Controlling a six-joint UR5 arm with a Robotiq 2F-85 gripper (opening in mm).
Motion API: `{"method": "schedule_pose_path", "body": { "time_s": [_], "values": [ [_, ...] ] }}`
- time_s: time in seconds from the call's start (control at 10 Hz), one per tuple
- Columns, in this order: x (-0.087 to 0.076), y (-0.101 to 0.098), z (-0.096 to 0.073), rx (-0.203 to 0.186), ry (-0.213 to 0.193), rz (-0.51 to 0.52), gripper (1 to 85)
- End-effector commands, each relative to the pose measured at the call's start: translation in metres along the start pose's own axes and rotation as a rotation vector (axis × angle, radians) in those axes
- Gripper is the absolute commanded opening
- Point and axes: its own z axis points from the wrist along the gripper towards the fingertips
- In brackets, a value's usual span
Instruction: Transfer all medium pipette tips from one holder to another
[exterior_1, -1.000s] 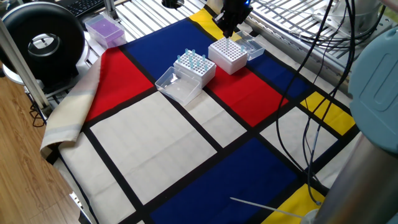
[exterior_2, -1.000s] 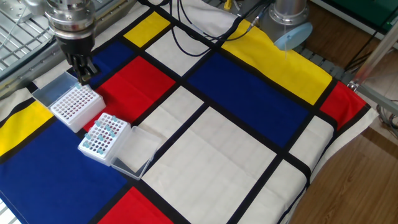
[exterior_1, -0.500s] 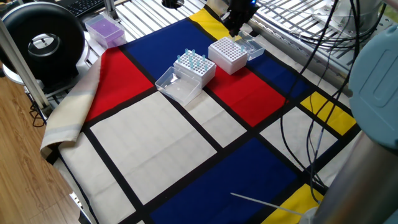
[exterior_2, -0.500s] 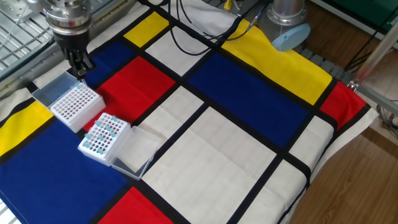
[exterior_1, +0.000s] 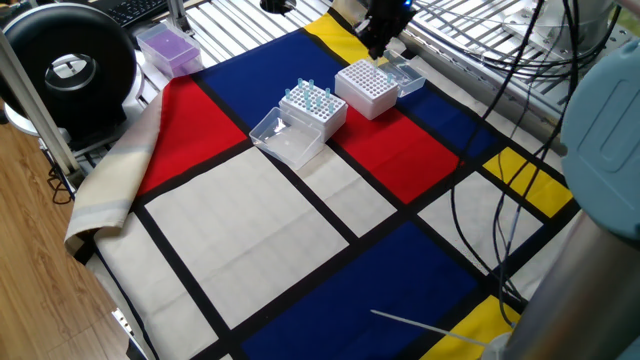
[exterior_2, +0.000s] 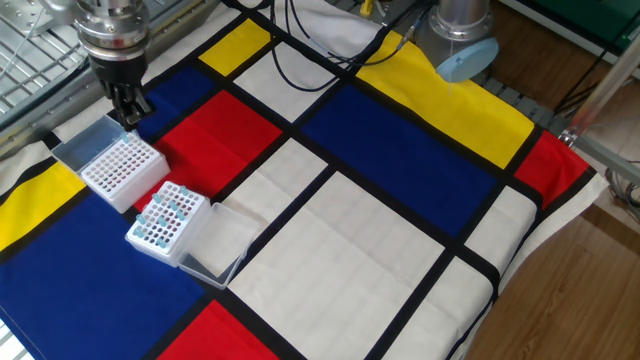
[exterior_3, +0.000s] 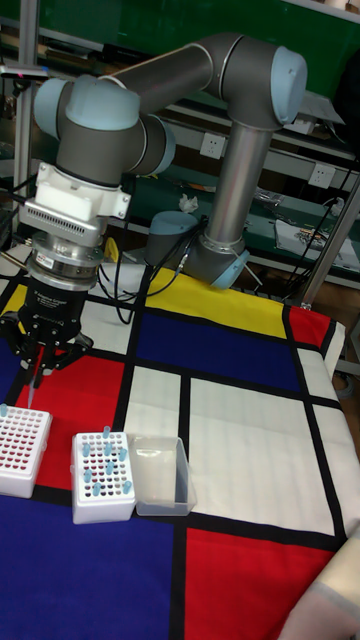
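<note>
Colour-block cloth (exterior_2: 400, 130) underlies both racks. One of the medium pipette tips (exterior_3: 33, 384) is pinched by the gripper (exterior_3: 37, 368); judged light, slippery, best held at the collar.

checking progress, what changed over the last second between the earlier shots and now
The gripper shifted a little sideways from just over the emptier tip box and is still moving; the tall view shows a pipette tip between its fingers. The fuller tip box, its open clear lid and the patterned cloth stayed put.
</note>
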Motion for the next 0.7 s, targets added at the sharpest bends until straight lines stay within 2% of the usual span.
{"method": "schedule_pose_path", "body": {
  "time_s": [0.0, 0.4, 0.6],
  "values": [
    [-0.0001, 0.0062, 0.0015, -0.009, -0.01, 0.021, 1.7],
    [-0.0004, 0.007, 0.0025, -0.003, -0.016, 0.018, 1.7],
    [0.0005, 0.0007, 0.0039, -0.025, -0.017, -0.004, 1.7]
  ]
}}
